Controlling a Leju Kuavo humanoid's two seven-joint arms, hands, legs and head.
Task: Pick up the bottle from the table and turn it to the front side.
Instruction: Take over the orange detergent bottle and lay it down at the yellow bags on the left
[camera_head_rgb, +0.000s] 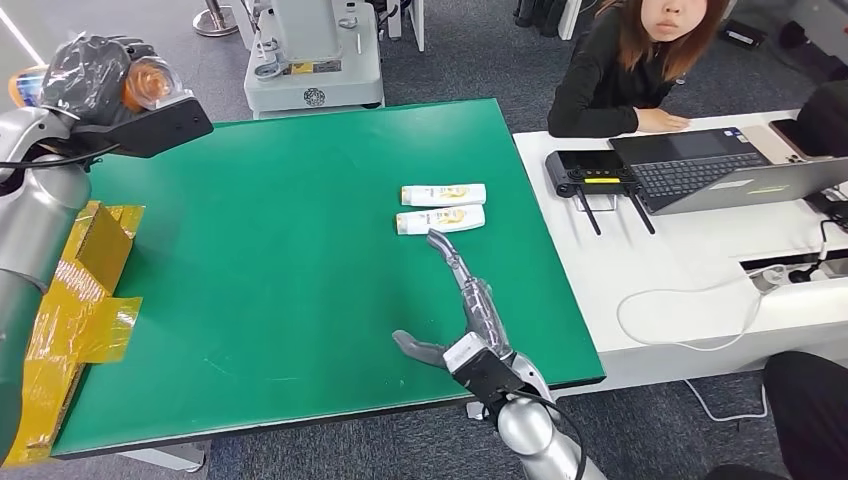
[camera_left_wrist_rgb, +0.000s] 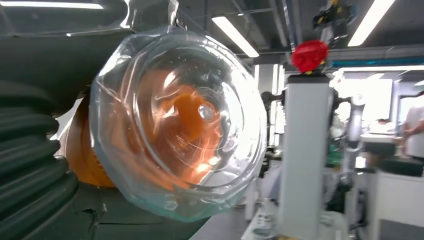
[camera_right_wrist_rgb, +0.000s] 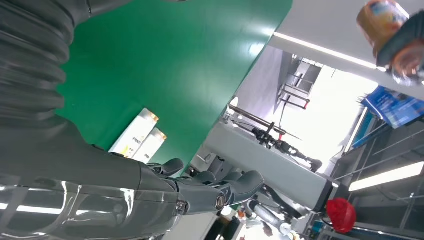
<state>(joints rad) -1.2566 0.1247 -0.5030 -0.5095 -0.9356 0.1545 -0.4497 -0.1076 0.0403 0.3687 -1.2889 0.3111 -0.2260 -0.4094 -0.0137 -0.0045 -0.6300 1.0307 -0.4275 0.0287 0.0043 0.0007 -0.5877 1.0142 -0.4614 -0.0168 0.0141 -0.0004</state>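
Bottles first: nearer bottle (camera_head_rgb: 440, 220) and farther bottle (camera_head_rgb: 443, 194), both white, flat on their sides on the green table (camera_head_rgb: 250, 250), side by side and about touching, over toward its right edge. Neither lifted, neither turned.

Right hand (camera_head_rgb: 470, 300) well above the table, stretched long toward the nearer bottle, fingers (camera_head_rgb: 447, 250) straight and apart, thumb out to the side. Clamped on nothing. Leading fingertip well above the nearer bottle, not touching it. Seen from the right wrist, both bottles lay just beyond the hand, with green table showing between.

Left hand (camera_head_rgb: 95, 65) raised high at the far left, well apart from the bottles, wrapped round an orange container (camera_head_rgb: 150, 82) in crinkled clear plastic. No part in the reach, by the look of it.

Judged as early days: right hand open high above the bottles, grasp not yet taken. Left to do: close on one bottle, most likely the nearer, lift it off the table, and keep the front label facing up. Tight neighbours, so a risk of nudging the farther bottle while closing in.

Off to the side: taped cardboard (camera_head_rgb: 80, 290) at the table's left edge, a person (camera_head_rgb: 640, 70) seated at a white desk (camera_head_rgb: 690, 250) with a laptop (camera_head_rgb: 720, 170).
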